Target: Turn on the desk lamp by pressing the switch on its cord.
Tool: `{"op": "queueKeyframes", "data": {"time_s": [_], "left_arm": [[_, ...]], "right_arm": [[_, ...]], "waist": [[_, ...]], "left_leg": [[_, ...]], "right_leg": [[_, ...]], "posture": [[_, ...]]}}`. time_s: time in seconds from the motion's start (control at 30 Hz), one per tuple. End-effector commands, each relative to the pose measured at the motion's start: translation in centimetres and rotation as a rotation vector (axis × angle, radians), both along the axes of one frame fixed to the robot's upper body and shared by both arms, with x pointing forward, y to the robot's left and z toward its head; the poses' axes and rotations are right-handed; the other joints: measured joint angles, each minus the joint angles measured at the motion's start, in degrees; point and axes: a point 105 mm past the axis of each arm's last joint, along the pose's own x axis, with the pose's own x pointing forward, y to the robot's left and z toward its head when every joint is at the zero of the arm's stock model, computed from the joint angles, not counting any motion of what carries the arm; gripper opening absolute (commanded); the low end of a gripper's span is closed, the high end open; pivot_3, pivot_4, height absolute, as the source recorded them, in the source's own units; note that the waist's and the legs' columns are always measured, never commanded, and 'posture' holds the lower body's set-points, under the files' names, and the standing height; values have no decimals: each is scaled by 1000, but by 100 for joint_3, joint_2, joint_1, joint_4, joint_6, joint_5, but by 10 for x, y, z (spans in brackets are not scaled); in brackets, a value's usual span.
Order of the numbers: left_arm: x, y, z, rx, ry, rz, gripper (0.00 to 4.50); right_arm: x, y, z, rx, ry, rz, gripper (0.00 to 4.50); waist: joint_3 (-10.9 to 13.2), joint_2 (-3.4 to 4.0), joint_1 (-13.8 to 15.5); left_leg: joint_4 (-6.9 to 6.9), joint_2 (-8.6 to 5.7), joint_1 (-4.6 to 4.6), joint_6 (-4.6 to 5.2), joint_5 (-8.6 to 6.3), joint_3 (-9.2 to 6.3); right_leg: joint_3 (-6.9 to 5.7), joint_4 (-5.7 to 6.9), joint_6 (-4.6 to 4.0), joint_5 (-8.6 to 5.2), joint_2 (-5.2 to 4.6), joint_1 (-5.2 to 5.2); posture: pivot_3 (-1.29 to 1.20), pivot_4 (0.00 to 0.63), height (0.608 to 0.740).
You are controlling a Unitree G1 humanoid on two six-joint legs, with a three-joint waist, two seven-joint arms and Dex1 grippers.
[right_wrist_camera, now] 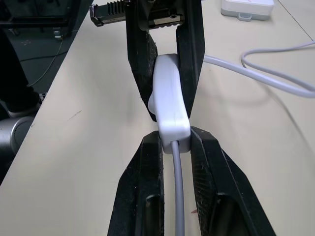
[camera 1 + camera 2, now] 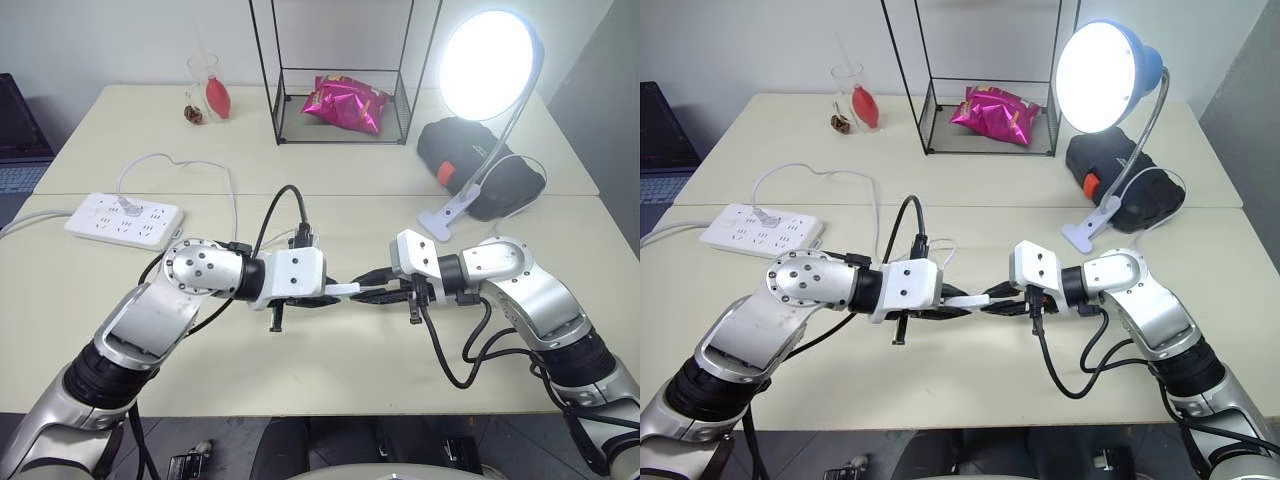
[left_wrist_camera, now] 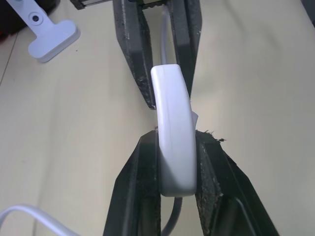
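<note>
I see the switch (image 3: 173, 142) held up above the near table (image 2: 330, 370), midway between my 2 arms, with both grippers clamped on it from opposite ends. The left gripper (image 2: 318, 298) has its 2 black fingers (image 3: 142, 191) pressed tight against the sides of one end of the white box, and the right gripper (image 2: 378, 294) pinches the other end the same way, its fingers (image 1: 147, 182) closed on the box. In the right wrist view the cord (image 1: 178, 196) runs out of the switch between the right gripper's fingers. Another stretch of the white cord (image 2: 232, 195) loops across the table toward the power strip (image 2: 123, 220), which lies flat on the left side.

The lamp (image 2: 487, 65) stands at the far right, its round shade glowing bright white, so I read it as lit. Its silver neck curves down to the white clip base (image 2: 450, 212), which rests on the table just beside a black pouch (image 2: 455, 148) with a red tab.

Further back sits a black wire frame box (image 2: 340, 70) holding a shiny pink snack bag (image 2: 348, 103), and to the left of it a clear glass (image 2: 207, 88) with something red inside
</note>
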Motion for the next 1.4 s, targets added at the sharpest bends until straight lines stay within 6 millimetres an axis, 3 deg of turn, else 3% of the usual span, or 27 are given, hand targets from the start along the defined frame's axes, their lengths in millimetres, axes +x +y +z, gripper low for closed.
{"op": "queueKeyframes", "data": {"time_s": [0.03, 0.13, 0.37, 0.47, 0.5, 0.67, 0.83, 1.0, 1.23, 1.4], "left_arm": [[-5, -6, 8, -3, -56, -1, 472], [-12, -14, 11, -15, -60, -8, 471], [-9, -19, 17, -53, -51, 2, 470], [0, -11, 20, -61, -65, 14, 1540], [1, -10, 20, -62, -67, 14, 1577], [4, -5, 23, -75, -100, -4, 2699], [4, 5, 24, -81, -115, -3, 2714], [-4, 20, 45, -178, -114, 50, 2714], [-26, 33, 62, -259, -72, 100, 2714], [-42, 43, 54, -268, -11, 165, 2714]], "right_arm": [[-3, 2, 11, 18, -42, 20, 397], [-3, 2, 12, 17, -42, 21, 397], [-2, 2, 12, 16, -42, 24, 397], [-2, 1, 12, 16, -40, 24, 397], [-2, 1, 12, 16, -40, 24, 397], [-1, 1, 12, 19, -37, 22, 397], [0, 0, 12, 18, -41, 16, 397], [11, -6, 3, 5, -44, -37, 397], [44, -20, -13, -24, -79, -153, 397], [66, -24, -16, -10, -109, -216, 397]], "waist": [[0, 0, 0], [0, 0, 0], [0, 0, 0], [0, 0, 1], [0, 0, 1], [0, 0, 1], [0, 0, -1], [0, 0, -12], [0, 0, -12], [0, -1, -63]], "left_leg": [[0, 0, 0, 0, 0, 0], [0, 0, 0, 0, 0, 0], [1, 0, 0, 0, 0, 0], [1, 0, 0, 0, 0, -1], [1, 1, 0, 0, 0, -2], [1, 1, 0, 0, 0, 0], [1, 1, 0, 0, 0, 0], [1, 7, -1, 0, 0, 1], [1, 8, 0, 0, 0, 2], [0, 13, 1, 0, 0, 5]], "right_leg": [[0, 0, 0, 0, 0, 0], [0, 0, 0, 0, 0, 0], [0, 1, 0, 0, 0, 0], [-1, 1, 0, 0, 0, 0], [-1, 1, 0, 0, 0, 0], [-1, 0, 0, 0, 0, 0], [1, 0, 0, 0, -1, 0], [2, 0, 0, 0, -1, -3], [2, 1, 0, 0, -4, -2], [4, 3, 0, 0, -7, -4]], "posture": [[0, 150, 740], [0, 150, 740], [0, 150, 740], [0, 150, 740], [0, 150, 740], [0, 150, 740], [0, 150, 740], [0, 150, 740], [0, 150, 740], [0, 150, 740]]}}
